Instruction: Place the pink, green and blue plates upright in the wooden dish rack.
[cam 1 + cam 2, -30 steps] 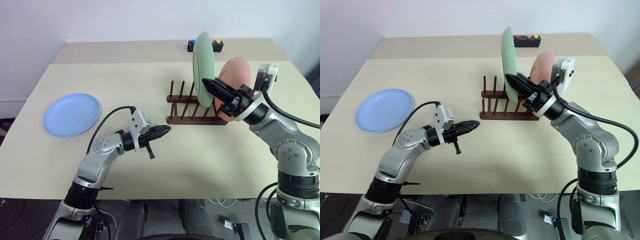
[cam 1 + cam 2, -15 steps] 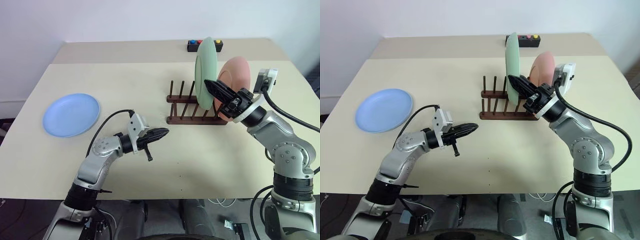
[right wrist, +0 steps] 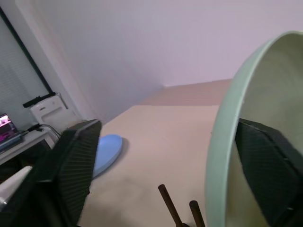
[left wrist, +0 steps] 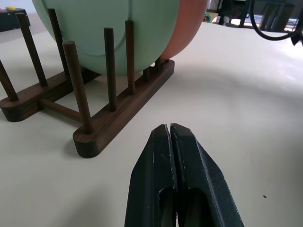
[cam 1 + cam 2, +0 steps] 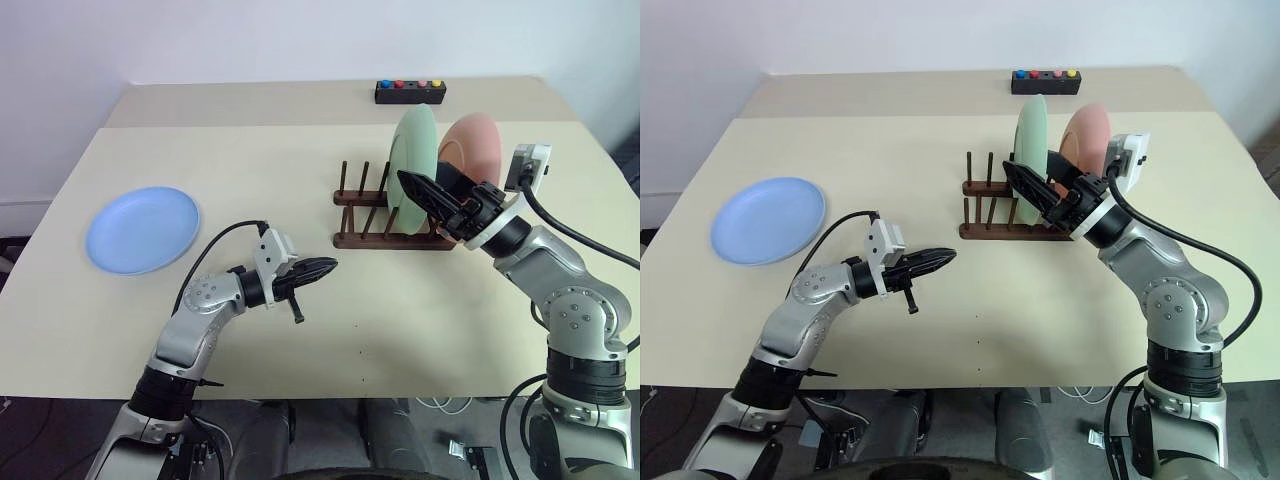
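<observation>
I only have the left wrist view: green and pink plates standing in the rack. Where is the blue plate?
Observer: The blue plate lies flat on the table, well to the robot's left of the rack.
Operator: Is the right hand gripping the green plate?
Observer: No. The right hand is open, with one finger on each side of the green plate.
Operator: Anything behind the rack?
Observer: A black box with coloured buttons, farther back on the table.

The pink plate (image 5: 474,148) is half hidden behind the green plate (image 5: 413,158) — its lower rim sits masked by the right gripper (image 5: 437,200).
</observation>
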`<state>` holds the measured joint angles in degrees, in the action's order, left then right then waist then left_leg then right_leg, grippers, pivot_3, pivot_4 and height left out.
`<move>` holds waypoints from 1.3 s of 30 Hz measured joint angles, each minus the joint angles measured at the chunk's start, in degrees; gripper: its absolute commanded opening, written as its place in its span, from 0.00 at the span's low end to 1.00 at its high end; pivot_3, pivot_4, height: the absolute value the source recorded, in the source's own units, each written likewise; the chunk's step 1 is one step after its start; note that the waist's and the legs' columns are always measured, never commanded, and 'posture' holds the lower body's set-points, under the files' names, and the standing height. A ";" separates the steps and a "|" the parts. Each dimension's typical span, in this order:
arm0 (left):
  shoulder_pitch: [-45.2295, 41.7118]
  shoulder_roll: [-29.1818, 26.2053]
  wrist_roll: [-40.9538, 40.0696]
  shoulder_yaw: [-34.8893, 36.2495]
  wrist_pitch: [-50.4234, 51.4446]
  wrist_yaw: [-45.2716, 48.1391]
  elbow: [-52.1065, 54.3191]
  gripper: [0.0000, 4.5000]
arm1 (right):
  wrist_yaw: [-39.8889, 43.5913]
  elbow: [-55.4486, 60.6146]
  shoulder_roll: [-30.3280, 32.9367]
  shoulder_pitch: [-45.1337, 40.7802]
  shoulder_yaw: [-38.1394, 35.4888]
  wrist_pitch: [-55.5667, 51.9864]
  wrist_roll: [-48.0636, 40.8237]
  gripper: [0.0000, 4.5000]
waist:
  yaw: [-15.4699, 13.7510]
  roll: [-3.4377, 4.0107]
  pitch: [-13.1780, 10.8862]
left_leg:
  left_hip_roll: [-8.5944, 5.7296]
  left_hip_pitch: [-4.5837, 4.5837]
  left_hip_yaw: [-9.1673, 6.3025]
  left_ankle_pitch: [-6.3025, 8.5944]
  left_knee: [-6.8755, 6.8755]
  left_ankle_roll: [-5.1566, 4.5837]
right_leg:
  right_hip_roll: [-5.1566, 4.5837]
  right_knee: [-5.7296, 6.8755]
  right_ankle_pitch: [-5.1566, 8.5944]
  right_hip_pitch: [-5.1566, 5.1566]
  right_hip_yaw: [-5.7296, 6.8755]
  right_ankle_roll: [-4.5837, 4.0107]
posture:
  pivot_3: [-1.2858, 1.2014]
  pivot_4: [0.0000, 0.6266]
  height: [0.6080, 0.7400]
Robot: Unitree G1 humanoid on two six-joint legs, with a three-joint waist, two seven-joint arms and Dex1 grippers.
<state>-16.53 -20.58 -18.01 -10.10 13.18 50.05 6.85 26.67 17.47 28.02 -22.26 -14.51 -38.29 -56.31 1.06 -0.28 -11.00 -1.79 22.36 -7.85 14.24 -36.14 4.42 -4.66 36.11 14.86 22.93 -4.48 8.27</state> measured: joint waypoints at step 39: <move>-1.86 -6.30 -0.78 17.34 4.37 -12.59 -2.08 0.76 | 7.60 12.28 12.43 -7.20 13.21 7.66 23.33 0.99 | 0.14 -0.04 -0.03 | 0.04 0.06 0.01 0.00 0.05 0.00 | 0.01 0.00 0.00 0.15 0.01 0.00 | 0.52 0.24 1.00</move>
<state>-18.39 -26.88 -18.78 7.24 17.55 37.46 4.77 34.26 29.75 40.45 -29.45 -1.30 -30.63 -32.97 1.21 -0.32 -11.02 -1.75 22.42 -7.84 14.24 -36.09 4.42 -4.65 36.11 14.87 23.08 -4.47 8.27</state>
